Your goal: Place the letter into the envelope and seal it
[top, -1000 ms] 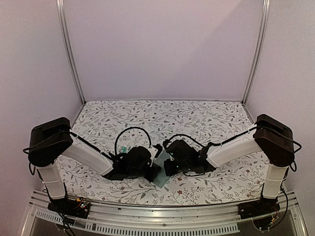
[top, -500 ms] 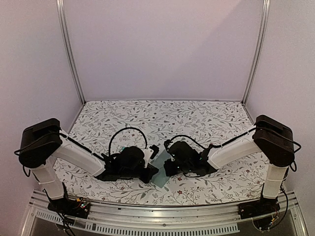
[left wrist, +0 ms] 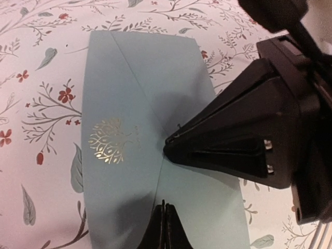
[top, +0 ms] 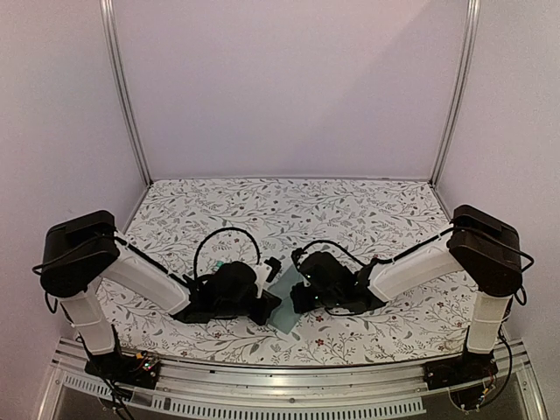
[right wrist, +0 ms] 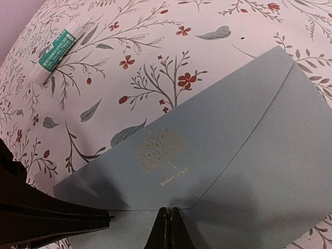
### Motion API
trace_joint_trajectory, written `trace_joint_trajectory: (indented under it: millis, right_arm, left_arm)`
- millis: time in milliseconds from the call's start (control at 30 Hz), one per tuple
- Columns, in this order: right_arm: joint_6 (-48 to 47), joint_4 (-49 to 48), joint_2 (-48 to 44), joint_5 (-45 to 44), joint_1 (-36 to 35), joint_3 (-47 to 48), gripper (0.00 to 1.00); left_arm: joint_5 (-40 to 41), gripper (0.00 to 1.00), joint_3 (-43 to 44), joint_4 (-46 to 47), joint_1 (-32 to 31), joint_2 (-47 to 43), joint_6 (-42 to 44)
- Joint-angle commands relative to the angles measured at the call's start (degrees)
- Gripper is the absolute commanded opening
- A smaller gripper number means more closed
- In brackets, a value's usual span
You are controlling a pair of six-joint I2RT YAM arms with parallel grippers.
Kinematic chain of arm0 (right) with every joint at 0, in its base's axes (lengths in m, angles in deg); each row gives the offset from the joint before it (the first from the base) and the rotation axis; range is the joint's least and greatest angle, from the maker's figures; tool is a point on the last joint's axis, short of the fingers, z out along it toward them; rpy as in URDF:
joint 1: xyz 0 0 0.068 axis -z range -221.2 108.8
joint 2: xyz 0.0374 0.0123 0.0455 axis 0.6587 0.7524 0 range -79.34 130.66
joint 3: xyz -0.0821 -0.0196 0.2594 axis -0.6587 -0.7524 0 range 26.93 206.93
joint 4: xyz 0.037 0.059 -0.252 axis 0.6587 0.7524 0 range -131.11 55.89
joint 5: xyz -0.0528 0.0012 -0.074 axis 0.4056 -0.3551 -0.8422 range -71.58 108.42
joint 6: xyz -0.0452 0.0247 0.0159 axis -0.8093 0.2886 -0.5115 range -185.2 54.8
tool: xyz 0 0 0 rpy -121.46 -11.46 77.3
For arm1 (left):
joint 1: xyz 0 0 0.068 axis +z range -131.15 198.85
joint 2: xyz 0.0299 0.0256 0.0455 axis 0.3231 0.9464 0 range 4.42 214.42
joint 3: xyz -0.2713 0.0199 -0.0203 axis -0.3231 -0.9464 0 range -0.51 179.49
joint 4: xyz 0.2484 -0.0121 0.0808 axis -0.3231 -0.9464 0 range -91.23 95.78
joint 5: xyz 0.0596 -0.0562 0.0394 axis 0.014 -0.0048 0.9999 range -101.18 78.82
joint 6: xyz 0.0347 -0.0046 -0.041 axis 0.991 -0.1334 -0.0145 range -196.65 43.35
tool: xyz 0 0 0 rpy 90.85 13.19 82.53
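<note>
The teal envelope lies flat on the floral table near the front edge, its triangular flap folded down and a gold tree emblem on the flap. My left gripper is shut, its tips resting on the envelope by the flap's edge. My right gripper is shut too, with its tips on the envelope at the flap's edge. The two come in from opposite sides, tips close together. The letter is out of view.
A white-and-teal glue stick lies on the table beyond the envelope, on the left arm's side. The floral tablecloth stretches back to the rear wall. Metal frame posts stand at both back corners.
The left arm has shifted, its elbow swinging a little outward and back. Both grippers stay shut on top of the envelope, which has not moved.
</note>
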Motion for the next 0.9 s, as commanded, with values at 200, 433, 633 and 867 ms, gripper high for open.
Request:
trace_joint_trajectory:
  millis: [200,433,633,867]
  right_arm:
    - [0.3,5.6,2.3,1.0,-0.3,-1.1,0.00]
    - [-2.5,7.7,-2.7,-1.5,-0.3,2.5,0.00]
    - [-3.4,7.4,-5.8,-4.9,-0.2,4.3,0.00]
    - [-3.7,7.0,-0.8,-2.0,0.2,7.8,0.00]
  left_arm:
    - [0.8,0.00,1.0,2.5,2.1,5.1,0.1]
    - [0.0,0.00,0.9,2.7,2.1,5.6,-0.1]
    - [-0.7,0.00,0.9,2.8,2.1,5.5,0.0]
    - [-0.9,0.00,0.9,2.8,2.1,5.7,0.0]
